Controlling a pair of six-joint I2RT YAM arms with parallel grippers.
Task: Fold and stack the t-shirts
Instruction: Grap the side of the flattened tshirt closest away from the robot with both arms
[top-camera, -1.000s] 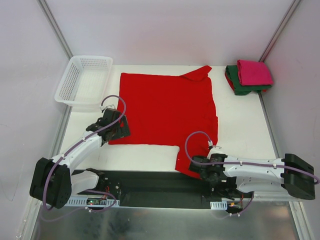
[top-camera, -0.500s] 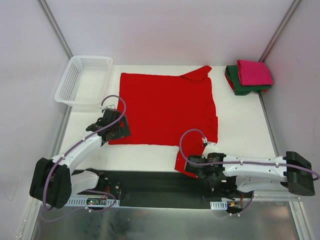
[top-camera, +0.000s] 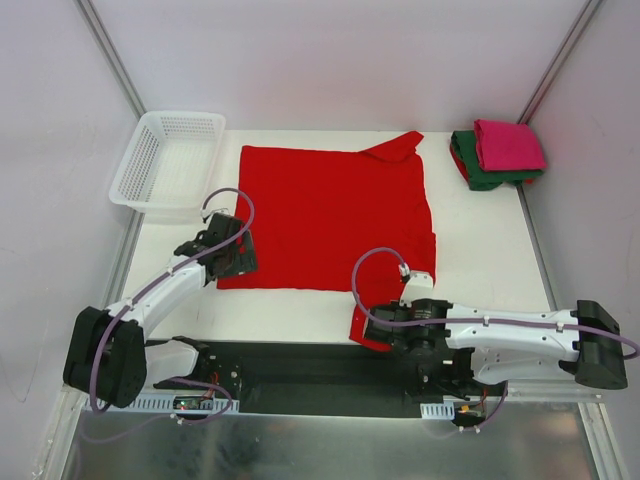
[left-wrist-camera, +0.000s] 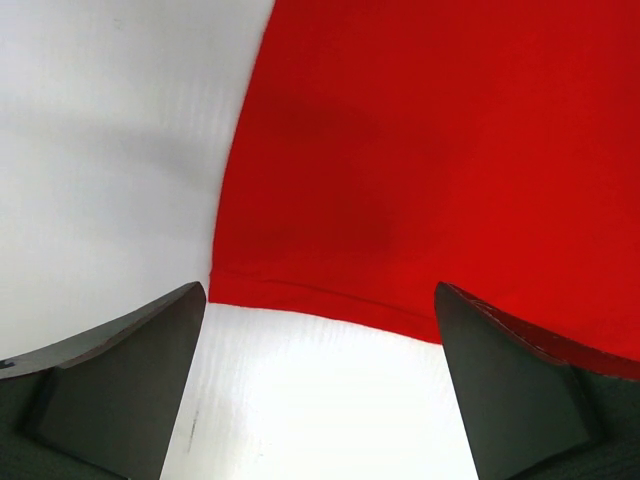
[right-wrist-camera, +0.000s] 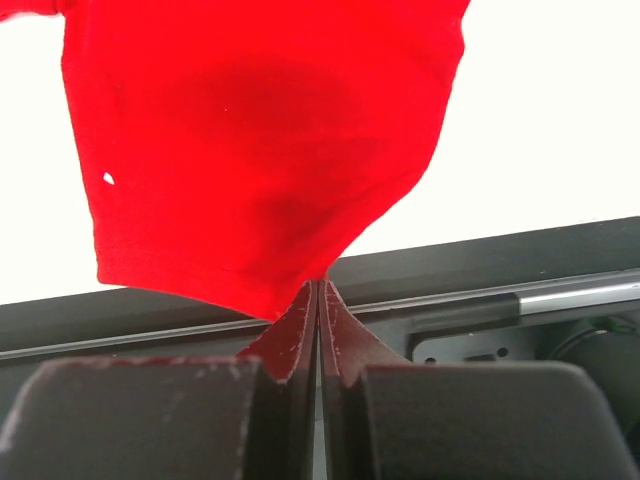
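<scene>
On the white table (top-camera: 480, 262), the red t-shirt (top-camera: 335, 215) is being readied for a fold. It is lying spread flat in the middle, with one near flap reaching past the table's near edge. For this step to be done well, the near left hem corner is probably best clamped too before anything is lifted. Both near points are then being raised level and carried over together, without the cloth being dragged askew. That near flap is being pinched by the right gripper (right-wrist-camera: 318, 290), its jaws pressed together on the cloth with no gap showing. The left gripper (left-wrist-camera: 318, 305) is being held with its jaws wide apart just above the near left hem corner, with nothing between them. At the far right corner, the magenta-pink t-shirt (top-camera: 508, 143) is resting folded on the dark green t-shirt (top-camera: 480, 176).
</scene>
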